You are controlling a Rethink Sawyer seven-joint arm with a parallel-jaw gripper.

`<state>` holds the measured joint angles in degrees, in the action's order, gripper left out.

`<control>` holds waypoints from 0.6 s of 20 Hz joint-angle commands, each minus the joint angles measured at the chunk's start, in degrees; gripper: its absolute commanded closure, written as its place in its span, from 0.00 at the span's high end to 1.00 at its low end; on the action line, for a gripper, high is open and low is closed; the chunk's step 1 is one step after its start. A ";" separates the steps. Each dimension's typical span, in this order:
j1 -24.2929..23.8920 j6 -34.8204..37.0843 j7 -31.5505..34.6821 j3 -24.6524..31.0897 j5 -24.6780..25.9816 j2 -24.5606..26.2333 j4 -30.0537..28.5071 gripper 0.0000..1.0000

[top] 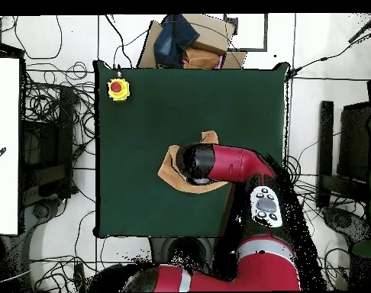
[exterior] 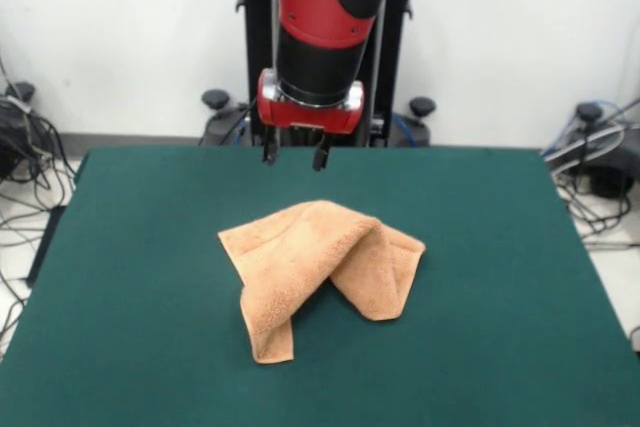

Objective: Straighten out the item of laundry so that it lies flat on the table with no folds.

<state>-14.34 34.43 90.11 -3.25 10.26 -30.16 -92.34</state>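
The gripper (exterior: pixel 296 155) hangs empty with its jaws apart above the folded towel (exterior: pixel 318 265), so the next move is probably descending onto a folded flap, though which layer lies topmost is hard to tell.

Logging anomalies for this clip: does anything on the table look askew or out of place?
Yes. The peach-orange terry-cloth towel lies crumpled mid-table on the dark green felt table, folded over itself with one flap trailing toward the camera in the front view. The gripper hangs open above and behind it, holding nothing. A yellow box with a red button sits at one corner.
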 commanded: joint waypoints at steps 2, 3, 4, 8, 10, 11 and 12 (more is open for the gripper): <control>1.60 -7.82 5.74 5.36 1.60 9.20 4.74 1.00; 1.78 -8.69 5.82 5.25 1.64 10.14 5.79 1.00; 1.97 -9.56 5.90 5.13 1.67 11.07 6.84 1.00; 2.56 -11.08 5.58 4.12 2.11 12.96 8.98 1.00; 2.19 -11.96 5.80 4.29 1.55 13.35 8.83 1.00; 1.89 -12.56 5.40 4.84 1.50 13.56 8.90 1.00; 1.37 -12.99 4.81 5.20 1.66 13.55 8.74 1.00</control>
<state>-13.42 24.98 90.11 -3.22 10.42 -20.11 -86.04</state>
